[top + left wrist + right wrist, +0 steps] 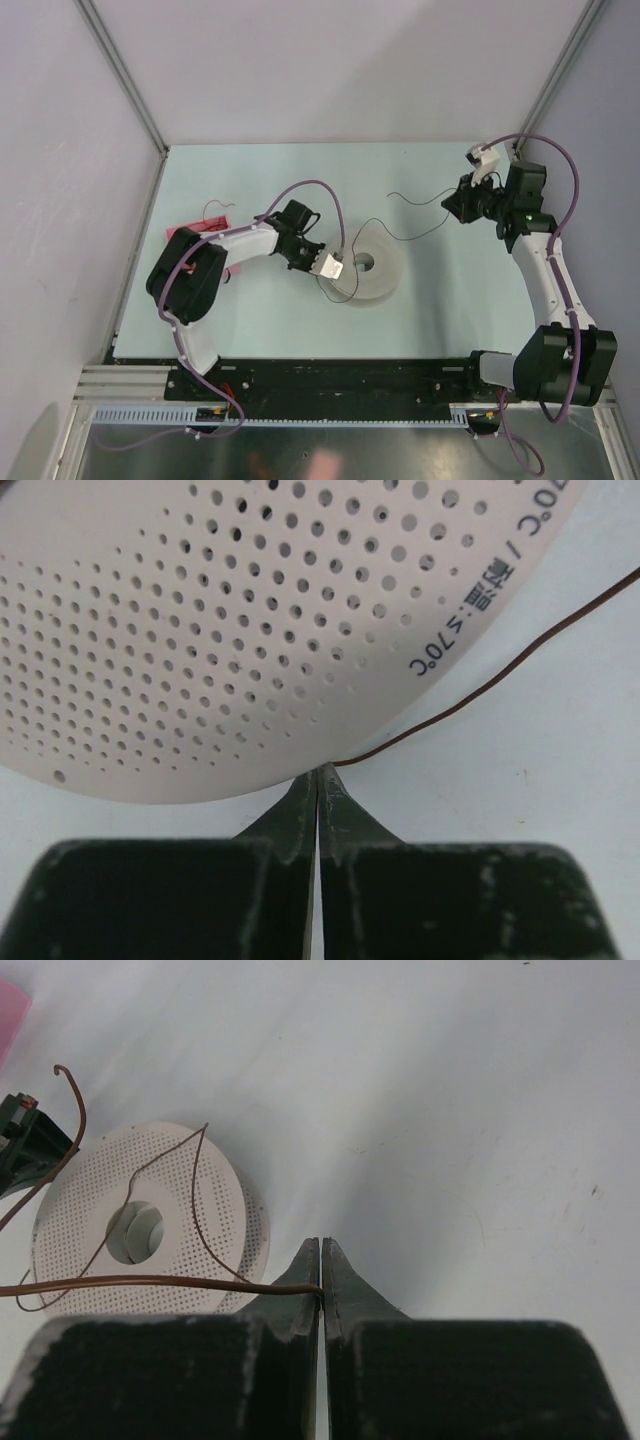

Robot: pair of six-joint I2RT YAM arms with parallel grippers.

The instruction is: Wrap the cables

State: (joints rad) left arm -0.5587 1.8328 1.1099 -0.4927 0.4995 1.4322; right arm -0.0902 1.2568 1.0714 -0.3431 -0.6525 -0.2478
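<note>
Operator, note the one holder on the table [450, 1110]: the spool [90, 1190], a pale, round, hard disc lying flat, its face pierced all over with small holes and its hub a hollow ring. The cables [150, 1280] are hair-thin, dark reddish-brown wire. They lie loose over that face in open curls. You cannot tell from any view whether a turn sits round the core under the flange.

Your right gripper [321, 1285] has its dark, scuffed fingers pressed together on the wire, which runs slack from the tips and leftwards across the near part of the spool. Your left gripper [318, 780] sits at the spool's rim with its fingers also closed flat. A strand leaves their tips and climbs to the upper right over the bare table, so it reads as pinched there.

From above, thin strands trail between the spool and the right gripper, and one loop hangs over the spool's near edge. How many separate wires there are is hard to make out.

The left wrist view cuts the spool off, showing only part of the disc and printed characters ending in 70°C. A pink sheet [185, 228] lies partly hidden under the left arm, with a short dark red curl of wire beside it
</note>
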